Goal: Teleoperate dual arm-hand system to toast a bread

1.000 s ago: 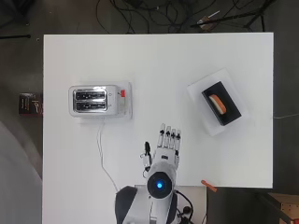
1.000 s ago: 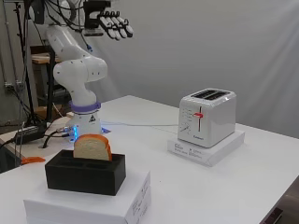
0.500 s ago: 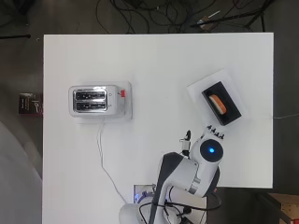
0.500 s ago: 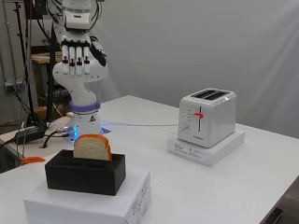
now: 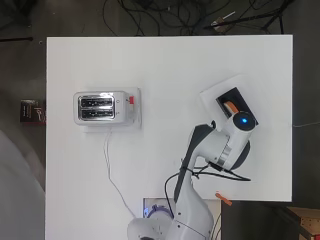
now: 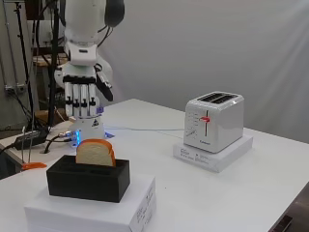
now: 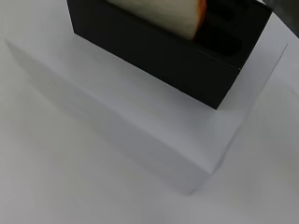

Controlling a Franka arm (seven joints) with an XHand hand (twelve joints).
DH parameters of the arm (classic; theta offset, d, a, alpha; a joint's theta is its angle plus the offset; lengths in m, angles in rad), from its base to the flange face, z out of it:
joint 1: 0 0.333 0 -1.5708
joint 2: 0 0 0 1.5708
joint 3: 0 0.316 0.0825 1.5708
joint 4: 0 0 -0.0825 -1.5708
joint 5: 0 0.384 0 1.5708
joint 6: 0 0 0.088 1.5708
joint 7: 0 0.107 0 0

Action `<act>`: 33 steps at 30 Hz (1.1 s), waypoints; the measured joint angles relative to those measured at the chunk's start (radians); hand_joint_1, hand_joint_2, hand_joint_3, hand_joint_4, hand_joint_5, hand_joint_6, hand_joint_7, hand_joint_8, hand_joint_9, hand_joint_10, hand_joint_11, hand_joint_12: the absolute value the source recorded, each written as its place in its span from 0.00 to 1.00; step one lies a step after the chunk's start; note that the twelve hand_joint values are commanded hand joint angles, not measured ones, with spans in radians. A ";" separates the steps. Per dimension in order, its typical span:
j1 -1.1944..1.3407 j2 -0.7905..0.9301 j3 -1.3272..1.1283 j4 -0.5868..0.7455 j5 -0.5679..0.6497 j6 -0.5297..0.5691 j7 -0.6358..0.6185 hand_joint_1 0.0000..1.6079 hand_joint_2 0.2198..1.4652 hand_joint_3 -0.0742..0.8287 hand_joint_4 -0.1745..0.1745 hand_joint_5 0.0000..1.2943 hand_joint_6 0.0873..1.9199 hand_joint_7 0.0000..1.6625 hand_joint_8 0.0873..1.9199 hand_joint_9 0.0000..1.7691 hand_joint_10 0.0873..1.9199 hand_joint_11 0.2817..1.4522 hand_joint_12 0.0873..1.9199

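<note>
The slice of bread stood upright in a black holder on a white box, likely so fingers could close on its top edge. The robot hand hung higher than it and off to one side, apart, fingers straight and pointing down. The toaster sat well away across the table.

Small orange object at five o'clock on white table (dark box off its nine o'clock edge).
</note>
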 joint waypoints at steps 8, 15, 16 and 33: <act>-0.011 0.127 -0.006 0.112 0.010 -0.006 -0.076 0.04 0.74 0.08 0.47 0.35 0.00 0.36 0.00 0.39 0.00 0.18 0.00; -0.050 0.242 -0.034 0.185 0.090 -0.003 -0.229 0.06 0.72 0.08 0.45 0.34 0.00 0.35 0.00 0.38 0.00 0.17 0.00; -0.059 0.263 -0.039 0.196 0.106 -0.003 -0.280 0.07 0.72 0.07 0.46 0.33 0.00 0.35 0.00 0.38 0.00 0.17 0.00; -0.110 0.382 -0.065 0.249 0.197 0.001 -0.475 0.12 0.69 0.08 0.57 0.31 0.00 0.33 0.00 0.37 0.00 0.15 0.00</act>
